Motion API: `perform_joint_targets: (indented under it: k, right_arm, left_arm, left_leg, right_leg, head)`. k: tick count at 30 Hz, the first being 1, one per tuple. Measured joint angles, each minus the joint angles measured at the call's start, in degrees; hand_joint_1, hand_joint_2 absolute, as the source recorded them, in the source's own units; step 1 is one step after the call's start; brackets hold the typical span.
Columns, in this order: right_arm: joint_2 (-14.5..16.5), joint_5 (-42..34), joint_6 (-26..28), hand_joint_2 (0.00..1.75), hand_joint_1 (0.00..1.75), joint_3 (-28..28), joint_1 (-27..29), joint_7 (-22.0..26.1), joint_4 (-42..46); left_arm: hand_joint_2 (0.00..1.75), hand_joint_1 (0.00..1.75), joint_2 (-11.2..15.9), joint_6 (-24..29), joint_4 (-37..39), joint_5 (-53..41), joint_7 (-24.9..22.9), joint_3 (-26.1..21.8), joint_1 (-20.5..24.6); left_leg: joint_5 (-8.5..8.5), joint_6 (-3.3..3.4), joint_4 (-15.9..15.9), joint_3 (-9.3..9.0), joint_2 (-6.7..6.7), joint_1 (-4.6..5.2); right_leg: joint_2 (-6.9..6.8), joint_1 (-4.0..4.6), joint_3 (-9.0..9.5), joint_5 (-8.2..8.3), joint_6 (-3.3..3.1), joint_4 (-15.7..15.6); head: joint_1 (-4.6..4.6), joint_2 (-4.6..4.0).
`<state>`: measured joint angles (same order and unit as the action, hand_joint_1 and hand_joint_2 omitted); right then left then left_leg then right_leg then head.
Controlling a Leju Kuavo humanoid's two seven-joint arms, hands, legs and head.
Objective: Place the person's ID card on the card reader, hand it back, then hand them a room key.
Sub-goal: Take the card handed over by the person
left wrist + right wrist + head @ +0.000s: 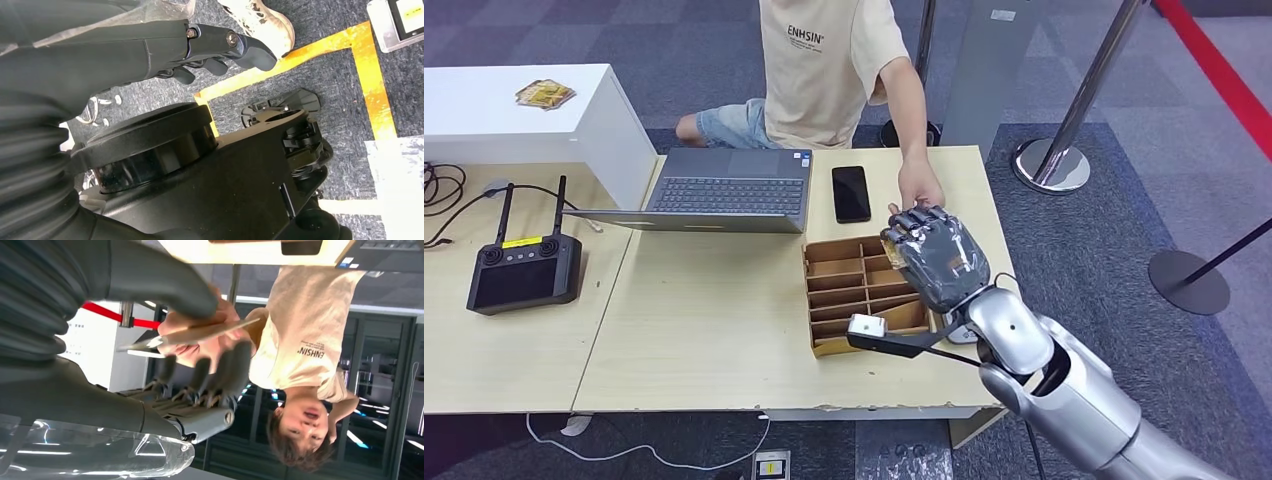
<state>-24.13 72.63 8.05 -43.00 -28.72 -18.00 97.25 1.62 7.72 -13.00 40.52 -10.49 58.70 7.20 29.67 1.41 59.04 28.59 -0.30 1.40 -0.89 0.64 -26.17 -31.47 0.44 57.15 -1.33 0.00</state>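
My right hand reaches over the far right of the wooden table, above a brown compartment box. A person's hand meets its fingertips. In the right wrist view a thin pale card lies between my right hand's thumb and fingers, and the person's hand holds the same card. A flat black device lies beside the laptop, just left of the two hands. My left hand hangs above the floor, fingers loosely bent, holding nothing.
An open laptop sits at the table's far middle, with the person in a beige shirt behind it. A black remote controller lies on the left table below a white box. Stanchion bases stand to the right.
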Motion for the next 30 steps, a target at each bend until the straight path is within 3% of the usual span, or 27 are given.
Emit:
perform_joint_targets:
  k: [12, 19, 25, 30]
  right_arm:
    - [0.26, 0.00, 1.32, 1.75, 1.75, -1.39, -0.49, 0.16, -1.69]
    - [0.98, -2.97, 5.35, 1.75, 1.75, -1.29, -0.28, 0.11, -1.99]
    - [2.33, -17.95, 12.15, 1.75, 1.75, 1.12, 2.74, 0.67, -0.33]
    - [3.04, -37.31, 14.46, 1.75, 1.75, 5.09, 6.43, 3.77, 2.39]
  left_arm:
    - [1.75, 0.00, -0.02, -0.11, 0.00, -0.96, -0.11, 0.99, 0.49]
    - [1.75, 0.00, -0.05, -0.12, 0.00, -1.35, -0.32, 1.08, 0.69]
    - [1.75, 0.00, -0.07, 0.40, 0.00, -1.13, 0.34, 1.08, 0.52]
    - [1.75, 0.00, -0.05, 1.14, 0.00, -0.08, 1.47, 1.08, -0.34]
  left_leg:
    - [0.00, 0.00, 0.00, 0.01, 0.00, 0.00]
    - [0.00, 0.00, 0.00, -0.01, 0.01, 0.00]
    - [0.00, 0.00, 0.00, -0.01, 0.00, -0.01]
    - [0.00, 0.00, 0.00, 0.00, 0.01, -0.01]
  right_leg:
    - [0.00, 0.00, 0.00, 0.00, 0.00, 0.00]
    - [0.00, 0.00, 0.00, 0.00, 0.00, 0.00]
    - [0.00, 0.00, 0.00, 0.00, 0.00, 0.00]
    - [0.01, 0.00, -0.01, 0.00, 0.00, -0.01]
  head:
    - [0.00, 0.00]
    - [0.01, 0.00]
    - [0.01, 0.00]
    - [0.00, 0.00]
